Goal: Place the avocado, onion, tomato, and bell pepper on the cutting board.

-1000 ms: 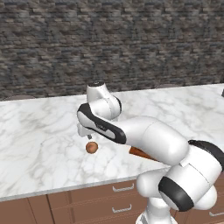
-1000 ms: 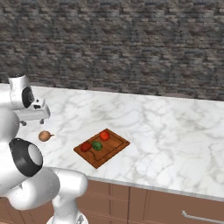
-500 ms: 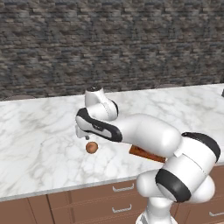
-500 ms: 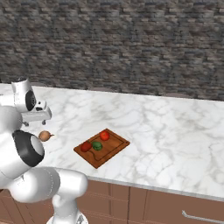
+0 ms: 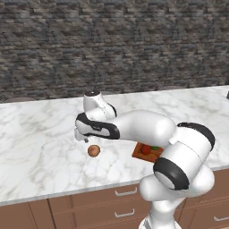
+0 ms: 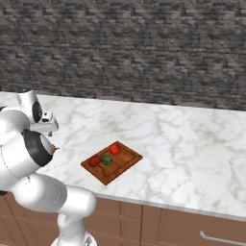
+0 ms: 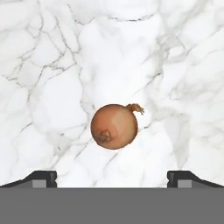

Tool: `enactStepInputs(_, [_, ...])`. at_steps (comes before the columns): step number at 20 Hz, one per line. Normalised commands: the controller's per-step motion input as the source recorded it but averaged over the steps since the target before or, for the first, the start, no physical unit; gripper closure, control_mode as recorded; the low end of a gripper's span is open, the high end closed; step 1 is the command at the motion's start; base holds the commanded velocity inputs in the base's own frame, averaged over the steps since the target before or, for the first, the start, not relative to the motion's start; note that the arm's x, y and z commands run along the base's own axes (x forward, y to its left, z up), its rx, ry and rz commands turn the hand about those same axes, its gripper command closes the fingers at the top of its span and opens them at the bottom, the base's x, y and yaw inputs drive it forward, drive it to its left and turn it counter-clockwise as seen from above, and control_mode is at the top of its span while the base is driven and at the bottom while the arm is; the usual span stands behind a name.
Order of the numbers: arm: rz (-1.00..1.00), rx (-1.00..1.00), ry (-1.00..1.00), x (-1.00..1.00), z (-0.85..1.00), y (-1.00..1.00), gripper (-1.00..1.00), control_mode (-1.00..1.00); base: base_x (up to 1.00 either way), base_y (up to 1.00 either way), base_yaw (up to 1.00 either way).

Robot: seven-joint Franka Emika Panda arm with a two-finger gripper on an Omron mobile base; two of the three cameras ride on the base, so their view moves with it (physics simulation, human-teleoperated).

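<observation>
Onion (image 7: pixel 114 126) tan-brown; counter (image 5: pixel 40 134) white marble, grey veins; cutting board (image 6: pixel 125 163) reddish-brown; avocado (image 6: pixel 106 160) dark green; wall (image 6: pixel 144 48) dark grey stone.

The counter (image 6: pixel 182 153) looks like polished white marble with grey veins, smooth and faintly glossy. On it, the onion (image 7: pixel 114 126) has a smooth tan skin with a pale sheen. The board (image 6: pixel 111 162) on the counter is reddish-brown wood; the wall (image 6: pixel 144 53) behind is rough, matt grey stone.

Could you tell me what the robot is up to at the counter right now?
The gripper hangs open above the onion, which lies alone on the marble counter, untouched. The cutting board already carries the avocado and two red vegetables. Only the onion is left to move.
</observation>
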Motion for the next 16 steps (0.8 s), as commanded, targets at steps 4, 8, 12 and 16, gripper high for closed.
enactStepInputs(4, [0.00,0.00,0.00,0.26,-0.32,0.07,-1.00,-1.00,0.00,0.00,0.00])
enactStepInputs(8, [0.00,0.00,0.00,0.28,-0.29,0.15,-1.00,-1.00,0.00,0.00,0.00])
enactStepInputs(12, [0.00,0.00,0.00,0.10,-0.26,0.04,-1.00,-1.00,0.00,0.00,0.00])
enactStepInputs(16, [0.00,0.00,0.00,0.00,-0.25,0.00,-1.00,-1.00,0.00,0.00,0.00])
